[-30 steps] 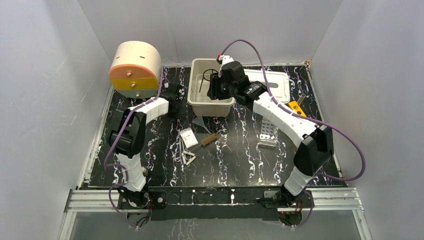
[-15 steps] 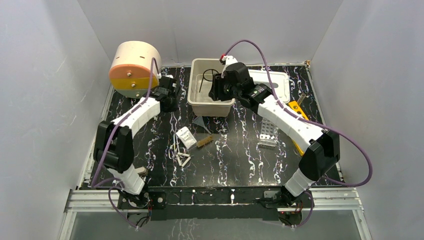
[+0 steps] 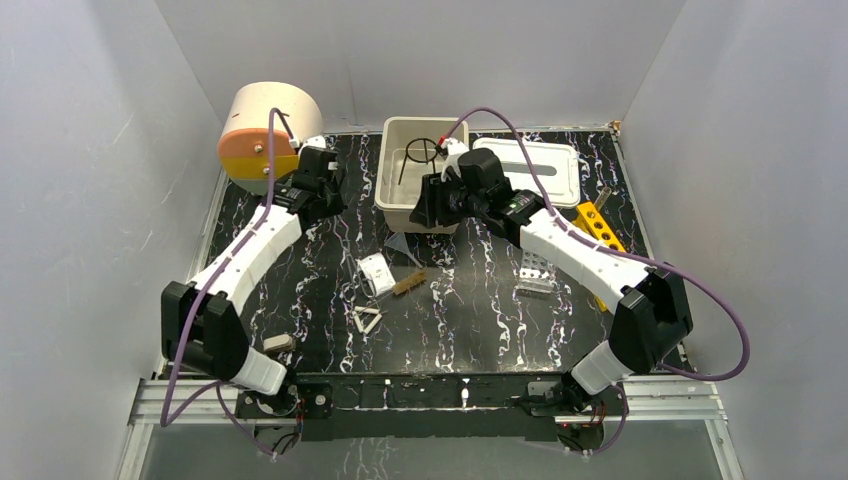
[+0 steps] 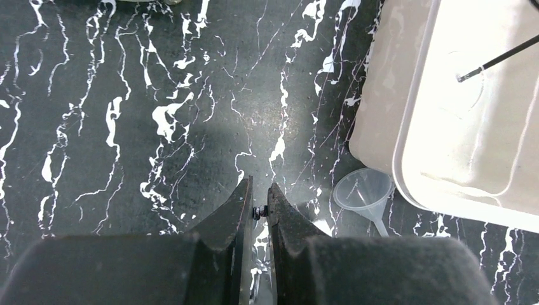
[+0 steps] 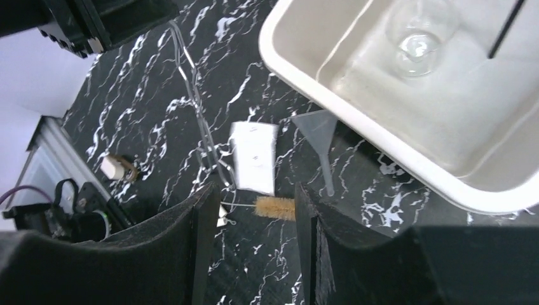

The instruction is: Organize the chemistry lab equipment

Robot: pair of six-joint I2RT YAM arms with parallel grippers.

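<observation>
My left gripper (image 3: pixel 322 195) hangs between the drum and the beige bin (image 3: pixel 398 190). In its wrist view the gripper (image 4: pixel 259 190) is shut on thin metal tongs over the table. My right gripper (image 3: pixel 426 208) is at the bin's front wall. In its wrist view it (image 5: pixel 254 206) is open and empty above the bristle brush with a wire handle (image 5: pixel 276 207). The clear packet (image 3: pixel 375 272), brush (image 3: pixel 408 283), white triangle frame (image 3: pixel 367 320) and clear funnel (image 3: pixel 400 245) lie mid-table. The grey holed rack (image 3: pixel 535 272) and yellow tube rack (image 3: pixel 600 225) sit under the right arm.
The beige-and-orange drum (image 3: pixel 262 135) stands at the back left. The bin holds a thin black ring rod (image 3: pixel 415 158); its lid (image 3: pixel 535 165) lies to its right. A small corked item (image 3: pixel 278 342) lies near the front left. Thin metal tongs hang from my left gripper by the packet.
My left arm has stretched out and its gripper has moved left and back toward the drum. My right gripper has moved from over the bin to its near wall.
</observation>
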